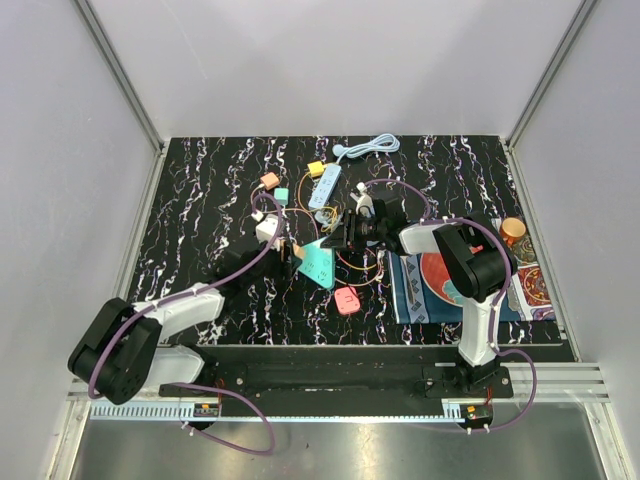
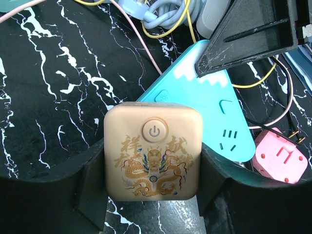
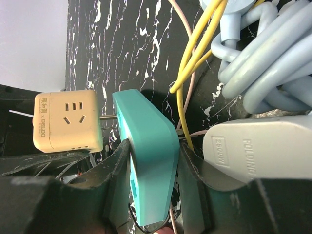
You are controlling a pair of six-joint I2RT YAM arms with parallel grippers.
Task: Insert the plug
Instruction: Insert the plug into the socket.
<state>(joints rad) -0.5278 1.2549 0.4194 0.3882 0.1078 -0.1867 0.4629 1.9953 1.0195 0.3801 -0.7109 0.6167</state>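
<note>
We have the plug, a beige cube adapter (image 2: 153,151), clamped between the fingers of the left gripper (image 2: 153,195). The teal power strip (image 3: 146,146) is clamped edgewise in the right gripper (image 3: 152,187). In the top view the cube adapter sits mid-table at 10 o'clock of the strip. The right wrist view shows a metal pin (image 3: 108,117) bridging the narrow gap between cube and strip face; we cannot tell how deep it sits. To seat the plug well, we judge the following: hold the strip rigid, set the cube face parallel to the strip face, and press straight along the pin axis without rocking. A pink adapter (image 1: 347,300) lies at 5 o'clock of the strip. No open container shows. A round copper-topped item (image 1: 513,228) at 3 o'clock rests on a patterned mat (image 1: 410,295), and its contents are hidden.
</note>
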